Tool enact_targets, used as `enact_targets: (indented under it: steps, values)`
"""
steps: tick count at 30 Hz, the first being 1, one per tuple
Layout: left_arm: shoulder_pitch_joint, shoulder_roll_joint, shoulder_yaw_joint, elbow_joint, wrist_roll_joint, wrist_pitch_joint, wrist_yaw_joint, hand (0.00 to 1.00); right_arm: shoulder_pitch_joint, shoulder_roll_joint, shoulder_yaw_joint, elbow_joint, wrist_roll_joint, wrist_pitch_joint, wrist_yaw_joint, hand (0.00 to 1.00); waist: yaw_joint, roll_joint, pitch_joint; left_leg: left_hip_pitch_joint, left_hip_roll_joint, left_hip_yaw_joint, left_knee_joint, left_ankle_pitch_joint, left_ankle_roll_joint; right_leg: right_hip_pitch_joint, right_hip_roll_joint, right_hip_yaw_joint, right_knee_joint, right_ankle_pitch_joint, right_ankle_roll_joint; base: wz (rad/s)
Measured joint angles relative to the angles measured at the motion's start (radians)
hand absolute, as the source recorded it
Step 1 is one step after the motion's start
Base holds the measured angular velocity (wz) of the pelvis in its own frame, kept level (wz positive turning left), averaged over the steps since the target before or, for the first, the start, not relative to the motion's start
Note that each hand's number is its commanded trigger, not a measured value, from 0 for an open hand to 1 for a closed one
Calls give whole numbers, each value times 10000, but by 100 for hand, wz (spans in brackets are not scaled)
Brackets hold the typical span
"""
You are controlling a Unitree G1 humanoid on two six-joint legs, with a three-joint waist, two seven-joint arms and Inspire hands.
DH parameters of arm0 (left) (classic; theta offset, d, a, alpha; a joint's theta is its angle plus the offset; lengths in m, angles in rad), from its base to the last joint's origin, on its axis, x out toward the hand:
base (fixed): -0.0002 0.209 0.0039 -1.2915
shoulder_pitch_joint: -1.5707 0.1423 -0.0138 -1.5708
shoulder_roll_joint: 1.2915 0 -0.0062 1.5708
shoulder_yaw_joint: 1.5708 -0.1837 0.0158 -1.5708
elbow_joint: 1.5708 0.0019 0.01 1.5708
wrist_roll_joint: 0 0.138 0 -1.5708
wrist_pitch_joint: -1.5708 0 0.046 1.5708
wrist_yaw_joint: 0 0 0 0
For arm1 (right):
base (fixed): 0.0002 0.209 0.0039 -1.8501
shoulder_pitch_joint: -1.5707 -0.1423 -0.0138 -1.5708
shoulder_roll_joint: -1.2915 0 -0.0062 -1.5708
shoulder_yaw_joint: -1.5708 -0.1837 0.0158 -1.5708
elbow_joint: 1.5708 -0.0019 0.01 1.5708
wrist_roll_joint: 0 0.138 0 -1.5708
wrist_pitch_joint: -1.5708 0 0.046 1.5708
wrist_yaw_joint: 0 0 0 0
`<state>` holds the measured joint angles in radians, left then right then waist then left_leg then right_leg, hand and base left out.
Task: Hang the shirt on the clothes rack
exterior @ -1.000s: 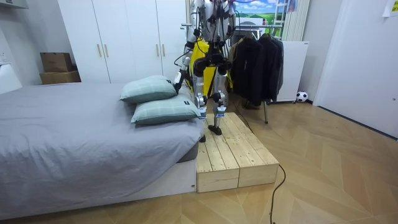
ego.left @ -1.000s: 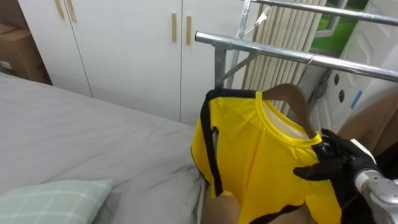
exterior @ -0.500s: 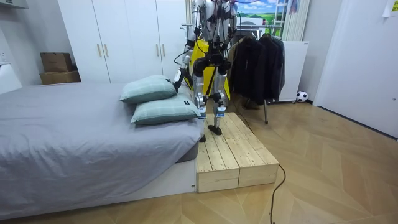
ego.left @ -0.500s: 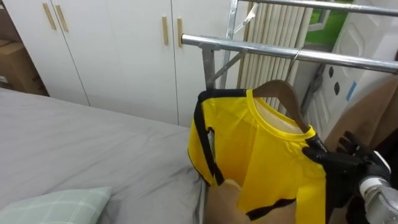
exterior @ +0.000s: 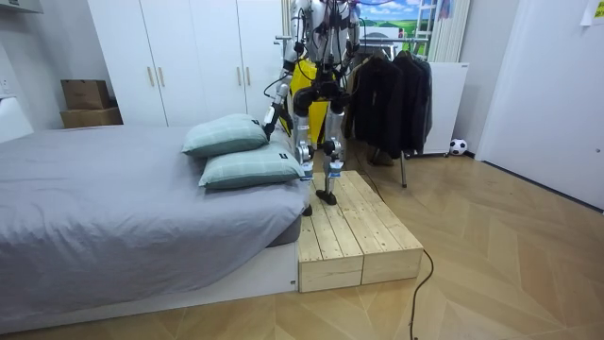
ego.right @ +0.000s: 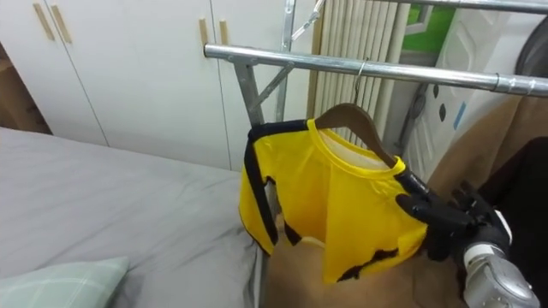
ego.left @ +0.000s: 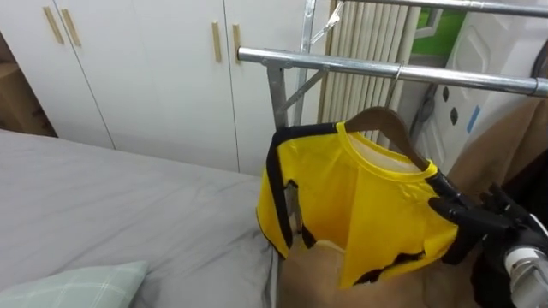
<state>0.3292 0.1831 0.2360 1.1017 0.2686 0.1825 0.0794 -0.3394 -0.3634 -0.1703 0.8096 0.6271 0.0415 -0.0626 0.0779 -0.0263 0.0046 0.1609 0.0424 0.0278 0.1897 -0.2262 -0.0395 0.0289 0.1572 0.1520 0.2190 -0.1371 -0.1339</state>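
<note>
The yellow shirt [ego.left: 360, 205] on its hanger [ego.left: 390, 127] seemed already hooked on the rail [ego.left: 342, 62], the right hand [ego.left: 469, 219] touched its shoulder, open and not pinching, so the next move was probably a gentle withdrawal.

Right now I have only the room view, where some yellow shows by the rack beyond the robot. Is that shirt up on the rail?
Observer: The yellow shirt sits on a wooden hanger, and the hanger's hook reaches the metal rail and seems to loop over it.
Operator: Where is the hand that carries it?
Observer: The right hand is at the shirt's shoulder, touching it. It is open, not gripping.
</note>
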Motion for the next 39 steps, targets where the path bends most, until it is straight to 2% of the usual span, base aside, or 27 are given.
enact_targets:
  steps: [7,16,24,28,31,39]
  values:
    - [46,-6,89,0,0,2,-52,0,28,-3,-111,1,-12,0,20,0,-93,-2,-4,9,0,29,-2,0,0,5,0,2,-2,-2,-2,0]
    - [121,-25,94,0,-2,13,-124,0,799,-3,-92,0,-39,18,302,0,-182,-19,-3,-12,-12,168,-6,0,0,-57,6,115,29,-52,42,-2]
    - [136,-24,200,8,-3,66,-169,0,890,-3,-95,-7,-43,16,323,0,-287,-55,-7,-24,-1,257,-15,0,0,-81,5,110,21,-24,11,-2]
    - [165,-24,244,8,-37,88,-168,0,953,-3,-95,-7,-259,-2,327,0,-451,-47,-4,-31,-1,249,-14,0,0,-78,14,150,6,-24,11,0]
    - [180,-25,253,9,-33,89,-168,0,1494,-2,-99,-15,-833,-206,332,0,-503,-48,-3,-36,-2,244,-15,0,0,-76,14,169,7,-30,13,0]
    - [173,-48,376,182,-41,88,-178,0,2800,36,-101,-6,-1991,-210,632,0,-582,-89,20,-13,-18,292,-13,1,0,-86,60,427,34,-57,47,-5]
